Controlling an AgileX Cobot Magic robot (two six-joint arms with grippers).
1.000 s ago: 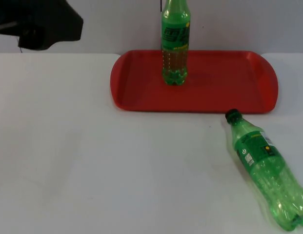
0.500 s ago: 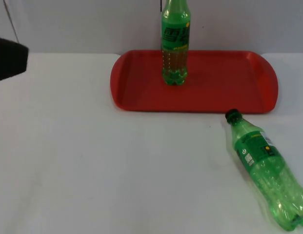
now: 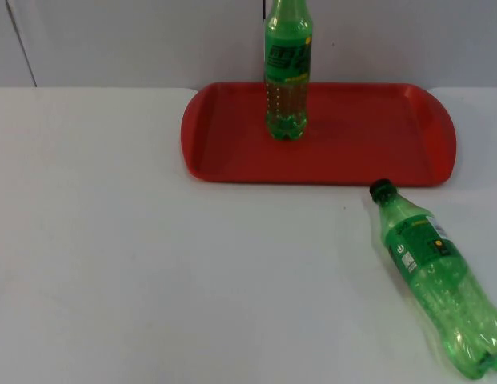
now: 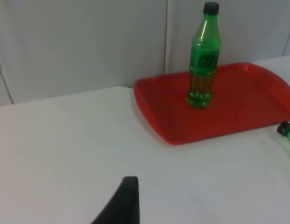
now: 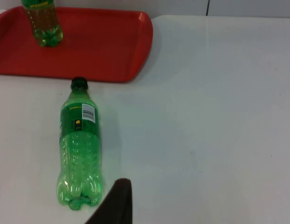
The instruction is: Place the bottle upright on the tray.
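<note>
Looking across a white table [image 3: 152, 264] ending at a grey wall [image 3: 136, 40]. Finding the lying bottle [image 3: 436, 276], green plastic with a dark cap, resting on its side on the table, not on the tray [image 3: 368, 144]. Pointing its cap toward the tray's near edge, close to it but apart; pointing its base away, toward the table's near right side. Showing a label with a barcode around its middle in the right wrist view [image 5: 79, 149].

Seeing the red tray sitting flat against the far side of the table. Carrying a standing bottle [image 3: 286, 72], also green and upright, in its left half, with a label and a little liquid at the bottom.

Hovering over the table just beyond the lying bottle's base: the right gripper [image 5: 114, 205], touching nothing. Moving over the open table, well apart from the tray: the left gripper [image 4: 121, 205]. Keeping their fingers spread: both grippers.
</note>
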